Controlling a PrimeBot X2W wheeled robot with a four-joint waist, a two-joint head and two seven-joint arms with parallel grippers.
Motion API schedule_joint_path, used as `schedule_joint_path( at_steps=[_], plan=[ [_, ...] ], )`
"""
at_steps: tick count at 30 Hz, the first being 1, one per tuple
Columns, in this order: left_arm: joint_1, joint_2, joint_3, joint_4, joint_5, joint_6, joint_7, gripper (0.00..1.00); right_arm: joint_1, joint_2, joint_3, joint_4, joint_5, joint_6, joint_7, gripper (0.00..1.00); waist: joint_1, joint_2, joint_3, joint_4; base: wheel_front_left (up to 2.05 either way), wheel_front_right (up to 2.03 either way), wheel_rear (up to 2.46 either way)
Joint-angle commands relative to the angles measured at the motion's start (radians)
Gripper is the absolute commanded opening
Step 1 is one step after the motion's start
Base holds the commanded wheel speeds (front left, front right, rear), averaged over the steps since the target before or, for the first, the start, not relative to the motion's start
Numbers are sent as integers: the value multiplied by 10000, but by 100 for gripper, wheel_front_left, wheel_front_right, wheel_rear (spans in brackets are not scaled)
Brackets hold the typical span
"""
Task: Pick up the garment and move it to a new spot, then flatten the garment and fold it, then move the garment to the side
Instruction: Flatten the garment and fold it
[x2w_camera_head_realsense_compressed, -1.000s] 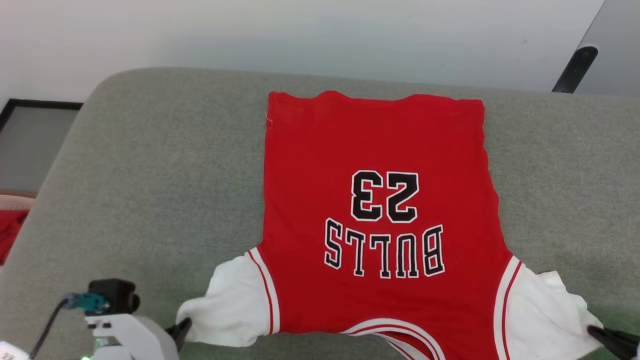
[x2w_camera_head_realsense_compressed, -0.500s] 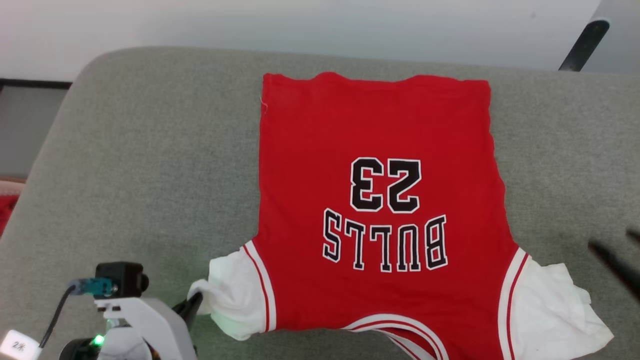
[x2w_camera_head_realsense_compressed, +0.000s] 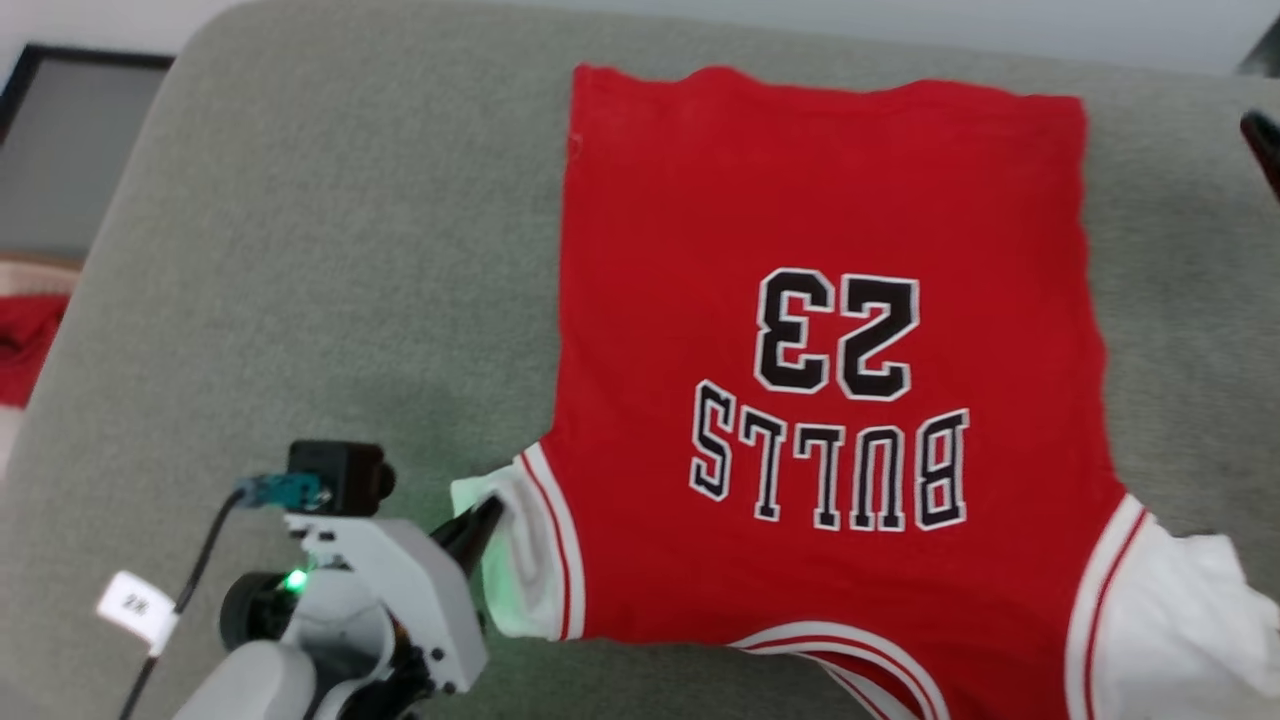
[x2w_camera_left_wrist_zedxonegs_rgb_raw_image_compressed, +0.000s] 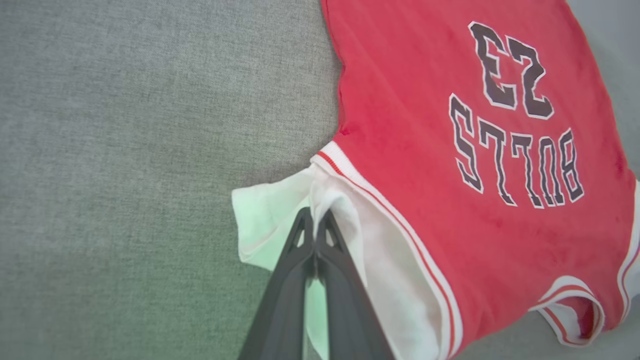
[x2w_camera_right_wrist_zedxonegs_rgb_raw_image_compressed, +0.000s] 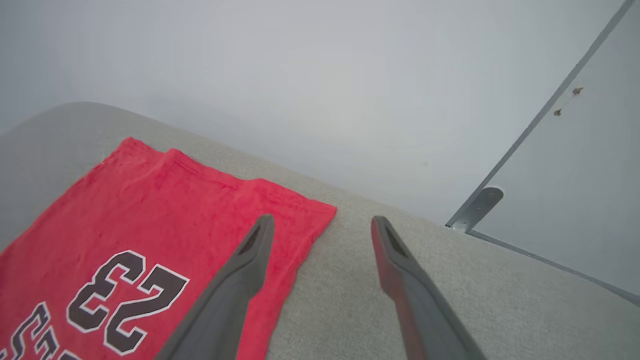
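The garment (x2w_camera_head_realsense_compressed: 820, 330), a red jersey with white sleeves and black-and-white lettering, lies flat on the grey cushion with its hem at the far side. My left gripper (x2w_camera_head_realsense_compressed: 488, 512) is shut on the left white sleeve (x2w_camera_left_wrist_zedxonegs_rgb_raw_image_compressed: 270, 215), which is bunched up against the striped armhole trim; its tips (x2w_camera_left_wrist_zedxonegs_rgb_raw_image_compressed: 316, 217) pinch a fold of the white cloth. My right gripper (x2w_camera_right_wrist_zedxonegs_rgb_raw_image_compressed: 322, 222) stands open with nothing between its fingers, above the cushion beside the garment's far right hem corner (x2w_camera_right_wrist_zedxonegs_rgb_raw_image_compressed: 315, 210). One of its dark fingers (x2w_camera_head_realsense_compressed: 1262, 148) shows at the right edge. The right sleeve (x2w_camera_head_realsense_compressed: 1190, 620) lies loose.
The grey cushion (x2w_camera_head_realsense_compressed: 300, 250) spreads wide to the left of the garment. A plain red cloth (x2w_camera_head_realsense_compressed: 25, 340) lies beyond the cushion's left edge, beside a dark-framed panel (x2w_camera_head_realsense_compressed: 60, 120). Behind the cushion are a pale wall and a door with a metal bracket (x2w_camera_right_wrist_zedxonegs_rgb_raw_image_compressed: 480, 202).
My right gripper opened, let go of the right sleeve and moved up to the far hem corner. My left gripper pulled the left sleeve inward toward the body. The head camera shifted.
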Motion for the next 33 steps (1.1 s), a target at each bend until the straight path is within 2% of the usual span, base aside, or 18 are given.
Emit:
schedule_joint_path(
  at_steps=[1, 8, 15, 23, 33],
  plan=[
    [-274, -141, -88, 112, 117, -121, -52, 0, -601, -66, 251, 492, -47, -11, 71, 100, 0, -1, 596, 593, 0, 0, 0],
    [-1095, -810, -565, 717, 203, -585, -189, 0, -2836, -373, 1075, 3046, -164, -11, 1071, 100, 0, -1, 1333, 1339, 0, 0, 0],
    [-1634, -1421, -1001, 1397, 234, -1064, -349, 0, -4375, -363, 1255, 5352, -379, -11, 2430, 100, 0, -1, 1823, 1979, 0, 0, 0],
    [-1921, -1801, -1319, 2027, 203, -1420, -417, 0, -5381, -89, 822, 7056, -1142, -11, 3433, 100, 0, -1, 2210, 2487, 0, 0, 0],
    [-2061, -1977, -1455, 2628, 127, -1647, -527, 0, -5843, 518, -467, 8997, -2673, -11, 4679, 100, 0, -1, 2475, 2785, 0, 0, 0]
  ],
)
